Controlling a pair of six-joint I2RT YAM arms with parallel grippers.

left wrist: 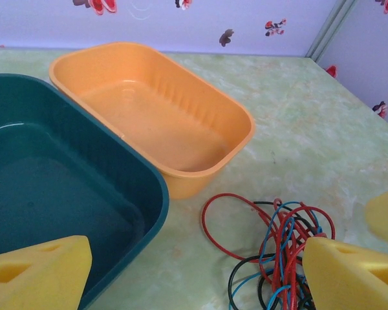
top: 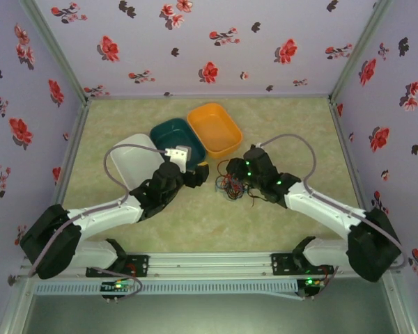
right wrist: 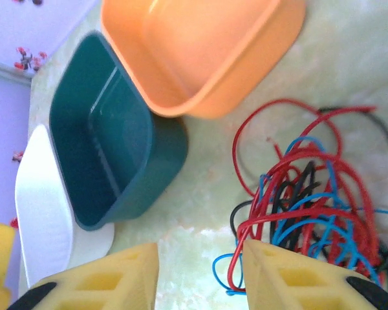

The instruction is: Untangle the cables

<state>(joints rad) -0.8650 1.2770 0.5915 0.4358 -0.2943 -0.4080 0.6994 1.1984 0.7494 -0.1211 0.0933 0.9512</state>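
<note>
The cables (top: 232,186) lie as a knotted bundle of red, black and blue wires on the table, just in front of the orange tub. My left gripper (top: 197,175) sits to their left and my right gripper (top: 234,169) hangs over their far edge. In the left wrist view the left gripper (left wrist: 195,248) is open wide, and the cables (left wrist: 281,242) reach up to its right finger (left wrist: 349,274). In the right wrist view the right gripper (right wrist: 200,248) is open over bare table. The cables (right wrist: 310,187) lie beside and partly under its right finger (right wrist: 291,281).
Three tubs stand in a row behind the cables: an orange tub (top: 214,129), a teal tub (top: 175,136) and a white tub (top: 136,158). The teal tub's rim (left wrist: 149,187) is close to my left gripper. Flowered walls enclose the table.
</note>
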